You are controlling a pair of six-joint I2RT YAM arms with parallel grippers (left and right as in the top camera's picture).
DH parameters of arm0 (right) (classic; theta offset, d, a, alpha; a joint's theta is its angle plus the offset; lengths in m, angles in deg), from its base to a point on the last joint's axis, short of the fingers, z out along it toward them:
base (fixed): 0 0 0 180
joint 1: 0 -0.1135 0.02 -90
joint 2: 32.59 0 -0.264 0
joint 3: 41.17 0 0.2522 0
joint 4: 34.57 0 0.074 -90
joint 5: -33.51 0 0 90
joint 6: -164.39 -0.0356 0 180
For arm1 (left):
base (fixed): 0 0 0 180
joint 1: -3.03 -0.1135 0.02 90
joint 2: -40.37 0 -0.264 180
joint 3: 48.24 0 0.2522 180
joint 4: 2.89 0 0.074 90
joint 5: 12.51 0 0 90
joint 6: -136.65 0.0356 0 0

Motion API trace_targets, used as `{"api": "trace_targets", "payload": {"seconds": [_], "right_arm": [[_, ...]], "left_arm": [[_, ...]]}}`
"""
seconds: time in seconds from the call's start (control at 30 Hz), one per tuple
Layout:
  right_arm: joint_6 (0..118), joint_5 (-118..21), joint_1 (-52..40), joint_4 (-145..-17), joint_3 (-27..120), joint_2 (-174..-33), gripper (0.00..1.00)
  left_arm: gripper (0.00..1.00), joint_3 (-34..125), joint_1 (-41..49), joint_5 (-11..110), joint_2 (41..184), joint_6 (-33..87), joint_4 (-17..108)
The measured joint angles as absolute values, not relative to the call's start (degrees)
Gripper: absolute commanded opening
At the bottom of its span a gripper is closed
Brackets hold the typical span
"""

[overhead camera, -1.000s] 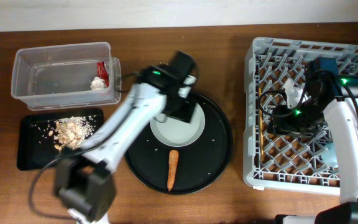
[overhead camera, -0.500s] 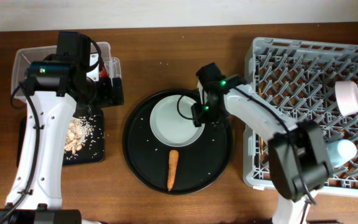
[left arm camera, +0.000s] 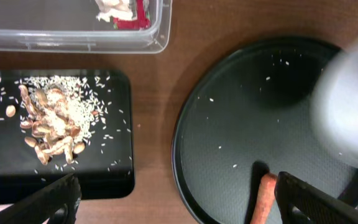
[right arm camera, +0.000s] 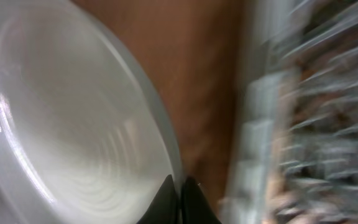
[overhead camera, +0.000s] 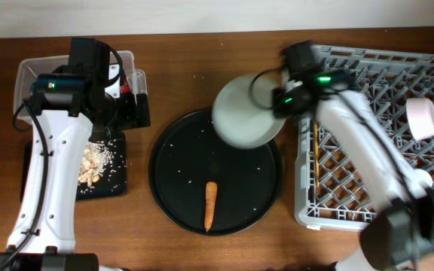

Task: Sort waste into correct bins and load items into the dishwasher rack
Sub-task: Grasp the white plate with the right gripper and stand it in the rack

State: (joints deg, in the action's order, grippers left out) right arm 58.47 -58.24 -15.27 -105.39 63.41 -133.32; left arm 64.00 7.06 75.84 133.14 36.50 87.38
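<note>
- Nearest me, the orange carrot lies lengthwise on the large round black tray, in its front half, with nothing touching it.
- To the left, the flat black tray sits on the counter just beside the round one. The beige food scraps are heaped on it, with rice-like grains scattered around them.
- My left gripper hangs over the strip of counter between the two trays. Its fingers are spread wide in the wrist view and it has hold of nothing.
- On the right, the dishwasher rack fills that side of the counter. Thin wooden chopsticks lie along its left edge, and the pinkish bowl stands near its right wall.
- Further back, my right gripper is pinched closed on the rim of the pale plate.
- The plate is clear of the round tray. It hangs over the tray's far right rim, close beside the rack's left wall. It is blurred in every view, so I cannot judge its tilt.
- Farthest away, the clear tub stands behind the flat black tray. The red wrapper and the crumpled white paper lie inside it, touching each other, at its right end.
</note>
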Motion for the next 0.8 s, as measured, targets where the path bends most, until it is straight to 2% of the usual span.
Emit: {"api": "trace_targets", "payload": {"seconds": [0.07, 0.1, 0.27, 0.4, 0.5, 0.6, 0.67, 0.73, 0.8], "right_arm": [[61.00, -71.25, -11.31, -105.32, 64.40, -124.14, 0.04], [61.81, -84.12, -6.48, -105.35, 64.42, -118.94, 0.04], [62.64, -109.67, 1.52, -105.28, 64.42, -120.21, 0.04], [62.79, -113.24, 3.07, -105.06, 64.42, -130.55, 0.04], [62.75, -109.19, 3.05, -105.37, 64.42, -138.22, 0.04], [62.53, -104.82, 1.71, -104.86, 64.42, -138.59, 0.04], [62.53, -104.36, -2.29, -104.78, 64.42, -138.59, 0.07], [62.49, -104.45, -5.78, -105.85, 64.42, -138.59, 0.57], [62.33, -103.36, -10.79, -108.10, 64.42, -138.59, 0.66]], "left_arm": [[0.99, 64.00, 7.06, 75.84, 133.14, 36.50, 87.32], [0.99, 64.00, 7.06, 75.84, 133.14, 36.50, 87.16], [0.99, 64.00, 7.06, 75.84, 133.14, 36.50, 86.94], [0.99, 64.00, 7.06, 75.84, 133.14, 36.50, 86.90], [0.99, 64.00, 7.06, 75.84, 133.14, 36.50, 86.83], [0.99, 64.00, 7.06, 75.84, 133.14, 36.50, 86.70], [0.99, 64.00, 7.06, 75.84, 133.14, 36.50, 86.66], [0.99, 64.00, 7.06, 75.84, 133.14, 36.50, 86.55], [0.99, 64.00, 7.06, 75.82, 133.14, 36.50, 86.53]]}}
